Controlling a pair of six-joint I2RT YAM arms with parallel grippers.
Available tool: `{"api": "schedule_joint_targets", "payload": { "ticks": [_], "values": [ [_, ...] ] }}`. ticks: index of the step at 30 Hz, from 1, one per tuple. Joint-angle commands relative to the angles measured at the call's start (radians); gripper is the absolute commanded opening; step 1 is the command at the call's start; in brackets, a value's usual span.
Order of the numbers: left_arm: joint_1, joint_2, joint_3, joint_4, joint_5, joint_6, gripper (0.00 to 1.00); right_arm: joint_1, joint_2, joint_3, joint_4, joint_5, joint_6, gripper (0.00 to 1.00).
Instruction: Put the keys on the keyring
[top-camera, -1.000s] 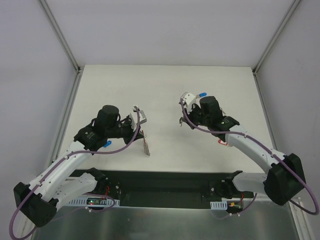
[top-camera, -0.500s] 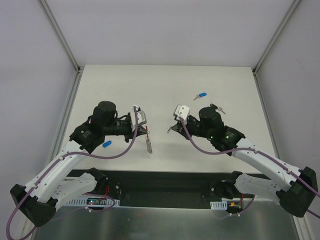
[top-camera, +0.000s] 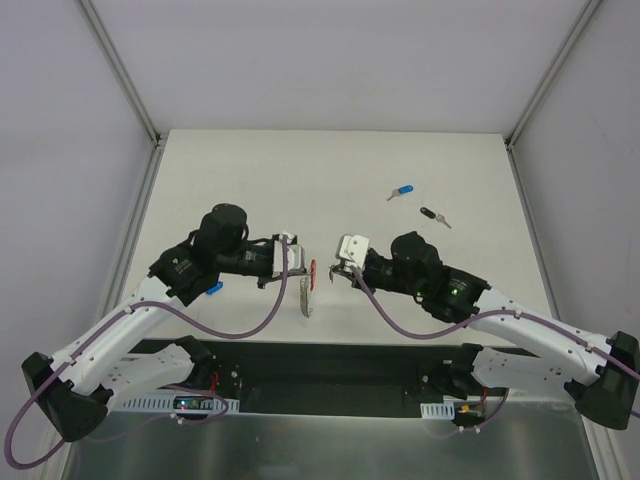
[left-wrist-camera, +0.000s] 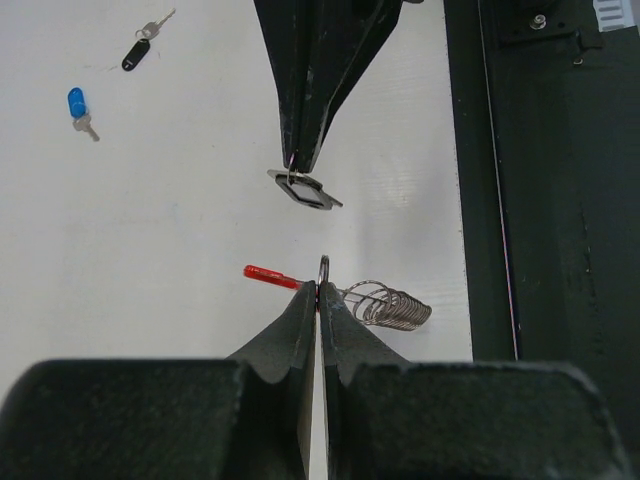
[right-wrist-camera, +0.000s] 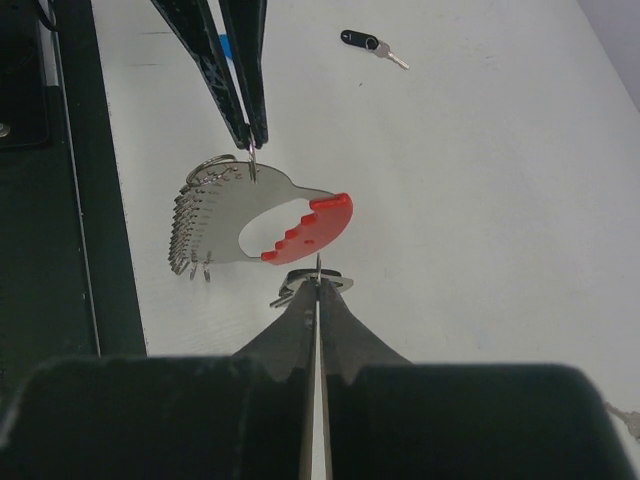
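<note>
The left gripper (left-wrist-camera: 318, 292) is clamped fully shut on the small top ring of the keyring (right-wrist-camera: 232, 205), which hangs from its fingers at the near centre of the table (top-camera: 250, 170). Just to its right, the right gripper (right-wrist-camera: 316, 288) is pinched on a small silver metal piece (left-wrist-camera: 305, 192); its type cannot be told. A blue-headed key (top-camera: 402, 191) and a black-headed key (top-camera: 433, 214) lie at the far right. A second blue key head (top-camera: 213, 288) lies beside the left arm.

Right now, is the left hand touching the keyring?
Touching. In the left wrist view the left hand is pinched shut on the thin metal edge of the keyring. The right wrist view shows the same grip.
</note>
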Motion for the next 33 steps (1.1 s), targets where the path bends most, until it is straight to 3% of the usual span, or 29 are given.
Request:
{"api": "schedule_joint_targets", "payload": {
  "ticks": [1, 8, 33],
  "values": [
    [-0.024, -0.016, -0.008, 0.065, 0.037, 0.036, 0.0, 0.054, 0.02, 0.034, 0.024, 0.094, -0.051, 0.02],
    [-0.026, -0.039, -0.083, 0.169, 0.045, -0.026, 0.0, 0.112, 0.062, 0.031, 0.052, 0.184, -0.081, 0.01],
    [-0.026, -0.053, -0.135, 0.275, 0.066, -0.105, 0.0, 0.14, 0.003, 0.023, 0.044, 0.105, -0.087, 0.01]
  ]
}}
